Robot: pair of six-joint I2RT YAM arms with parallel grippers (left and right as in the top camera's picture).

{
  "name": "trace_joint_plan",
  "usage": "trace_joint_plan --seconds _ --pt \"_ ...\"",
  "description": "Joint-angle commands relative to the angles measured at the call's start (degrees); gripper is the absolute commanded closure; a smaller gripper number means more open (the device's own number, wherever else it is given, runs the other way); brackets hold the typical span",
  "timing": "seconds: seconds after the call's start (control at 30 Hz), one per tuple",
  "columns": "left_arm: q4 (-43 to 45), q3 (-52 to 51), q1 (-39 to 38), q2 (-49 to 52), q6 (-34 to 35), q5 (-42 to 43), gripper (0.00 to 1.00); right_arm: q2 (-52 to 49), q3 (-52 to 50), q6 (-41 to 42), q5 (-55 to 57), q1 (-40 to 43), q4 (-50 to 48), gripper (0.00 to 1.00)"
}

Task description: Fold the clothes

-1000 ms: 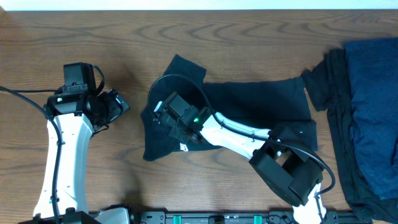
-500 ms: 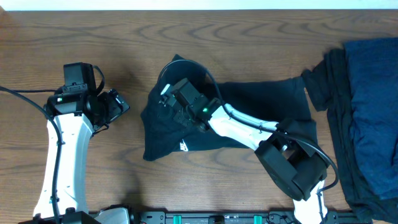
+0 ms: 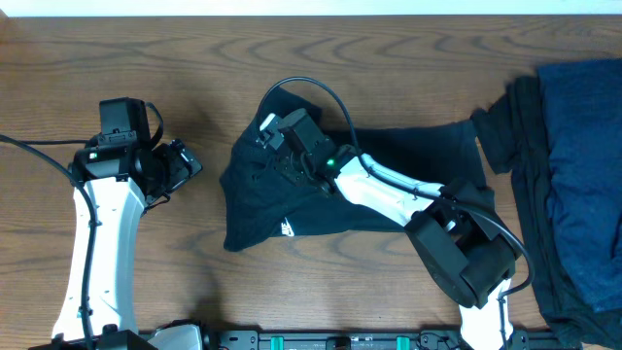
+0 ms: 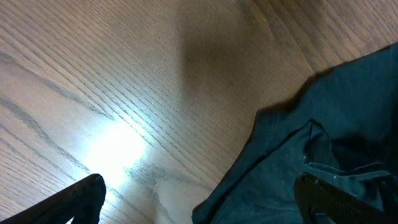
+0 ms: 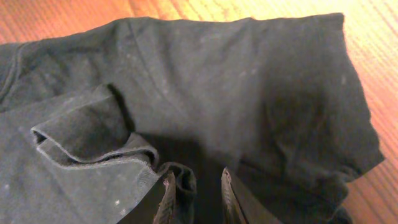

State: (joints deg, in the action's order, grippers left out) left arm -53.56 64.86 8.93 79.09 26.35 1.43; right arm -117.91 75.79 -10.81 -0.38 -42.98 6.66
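Two claws show. The left claw (image 3: 182,165) hangs spread wide, just left of the black T-shirt (image 3: 408,165). The right claw (image 5: 194,190) is over the shirt's upper left part, tips slightly apart at a bunched fold; whether it pinches, I cannot tell. More dark clothes (image 3: 573,175) lie right of the shirt.

A brown wooden tabletop (image 3: 389,58) with long, wavy grain fills nearly the whole overhead view. Along the tabletop's far edge runs a narrow pale strip (image 3: 311,7); what it is cannot be told. In the left wrist view a bright white glare (image 4: 118,149) lies on the tabletop, with a soft grey shadow (image 4: 217,56) near it.
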Motion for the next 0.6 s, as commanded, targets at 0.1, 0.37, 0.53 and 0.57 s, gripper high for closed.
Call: trace_joint_plan --seconds 0.1,0.37,0.53,0.57 --pt "-0.2 0.3 0.2 -0.1 0.1 -0.7 0.02 -0.2 0.3 0.0 0.2 1.6 -0.5 0.74" --pt "-0.2 0.3 0.2 -0.1 0.1 -0.7 0.02 -0.2 0.3 0.0 0.2 2.2 -0.5 0.75" --pt "-0.2 0.3 0.2 -0.1 0.1 -0.7 0.02 -0.2 0.3 0.8 1.8 2.2 -1.3 0.75" --pt "-0.2 0.3 0.2 -0.1 0.1 -0.7 0.02 -0.2 0.3 2.2 3.4 2.2 -1.8 0.74"
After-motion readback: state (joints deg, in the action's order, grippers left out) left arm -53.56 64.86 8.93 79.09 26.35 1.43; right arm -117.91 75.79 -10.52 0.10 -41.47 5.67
